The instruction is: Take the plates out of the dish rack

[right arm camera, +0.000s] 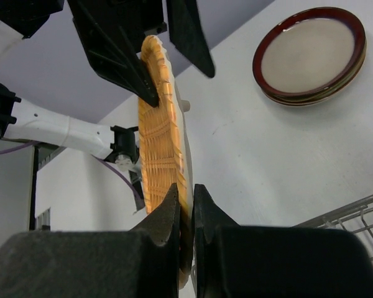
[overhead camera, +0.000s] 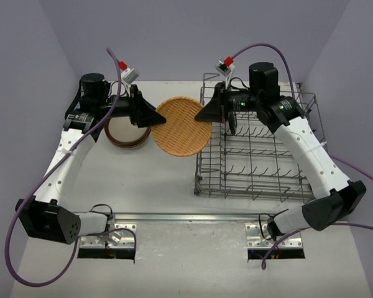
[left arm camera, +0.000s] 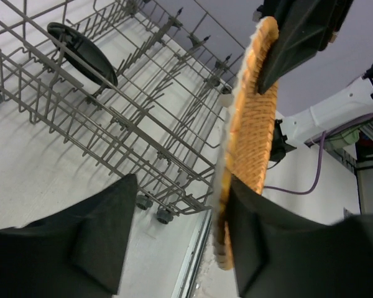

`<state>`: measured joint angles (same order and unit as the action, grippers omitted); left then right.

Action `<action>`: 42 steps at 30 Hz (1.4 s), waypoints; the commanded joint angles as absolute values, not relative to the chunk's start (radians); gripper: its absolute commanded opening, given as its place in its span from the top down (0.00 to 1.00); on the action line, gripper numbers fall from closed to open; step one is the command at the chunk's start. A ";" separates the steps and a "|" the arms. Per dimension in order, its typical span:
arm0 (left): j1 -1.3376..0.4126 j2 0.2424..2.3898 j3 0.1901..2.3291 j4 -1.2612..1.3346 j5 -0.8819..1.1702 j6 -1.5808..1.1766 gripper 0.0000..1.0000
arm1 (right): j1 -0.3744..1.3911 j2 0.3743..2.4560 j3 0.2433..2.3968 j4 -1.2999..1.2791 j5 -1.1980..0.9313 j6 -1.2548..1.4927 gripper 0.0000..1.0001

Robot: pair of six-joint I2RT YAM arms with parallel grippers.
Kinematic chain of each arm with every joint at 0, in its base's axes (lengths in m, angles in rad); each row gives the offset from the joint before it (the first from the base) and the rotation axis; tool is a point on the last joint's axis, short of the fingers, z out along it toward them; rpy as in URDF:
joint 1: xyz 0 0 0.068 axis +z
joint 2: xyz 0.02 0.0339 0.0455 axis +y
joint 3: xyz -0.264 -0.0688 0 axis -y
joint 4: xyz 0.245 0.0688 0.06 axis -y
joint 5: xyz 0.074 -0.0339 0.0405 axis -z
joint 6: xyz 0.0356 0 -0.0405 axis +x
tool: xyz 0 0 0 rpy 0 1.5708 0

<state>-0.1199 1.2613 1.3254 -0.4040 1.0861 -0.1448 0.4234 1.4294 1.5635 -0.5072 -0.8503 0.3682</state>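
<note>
The tan-orange plate (overhead camera: 181, 127) is held upright in the air between the dish rack (overhead camera: 255, 197) and a stack of red-brown-rimmed plates (overhead camera: 124, 133), clear of the white surface (overhead camera: 149, 180). The right jaws are clamped together on the rim nearest the rack. The left jaws are set apart astride the opposite rim, one finger against the woven-patterned face and the other well away from the back. A hand-over appears to be under way, and the risk lies in its timing: should the right jaws be released before the left jaws are firmly shut on the rim, the plate would probably be dropped onto the surface or the stack. If both arms were moved while both grips were held, the rim might be twisted out of one of them. One black plate (left arm camera: 81, 53) is seen standing among the tines of the rack, so the unloading is judged unfinished. The surface is plain and matt, and it is enclosed on three sides by bare lilac-grey walls; purple cables (overhead camera: 261, 44) are trailed from both arms.
</note>
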 commanded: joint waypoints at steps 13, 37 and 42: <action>-0.007 1.319 1.334 -0.469 1.168 -0.098 1.00 | 0.434 1.420 1.599 -0.526 -0.570 0.308 0.16; 0.427 1.827 1.414 -0.441 0.919 -0.174 1.00 | 0.370 1.312 1.471 -0.572 -0.308 0.231 0.01; 0.451 1.873 1.420 -0.422 0.914 -0.175 0.99 | 0.368 1.319 1.466 -0.575 -0.313 0.230 0.01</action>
